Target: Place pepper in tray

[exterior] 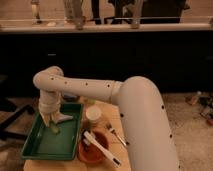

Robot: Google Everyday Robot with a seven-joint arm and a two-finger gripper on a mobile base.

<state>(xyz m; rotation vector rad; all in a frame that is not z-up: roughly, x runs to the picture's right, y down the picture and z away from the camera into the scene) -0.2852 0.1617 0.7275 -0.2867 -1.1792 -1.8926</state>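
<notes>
- Green plastic tray (37,147) sits under the white arm (130,105).
- The gripper (51,121) hangs low over the tray's far half.
- The pepper (54,129) lies in the tray, just beneath the gripper.

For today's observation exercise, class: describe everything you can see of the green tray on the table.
The tray is a large, bright-green rectangle with a raised rim, plastic by its look. It lies flat on the table's left part, its long side running away from the camera. An orange-red bowl sits close beside its right rim. The arm's claw hangs over the tray's far half, pointing down. Just below it a small greenish piece, probably the pepper, lies on the tray floor. The rest of the floor looks bare.
</notes>
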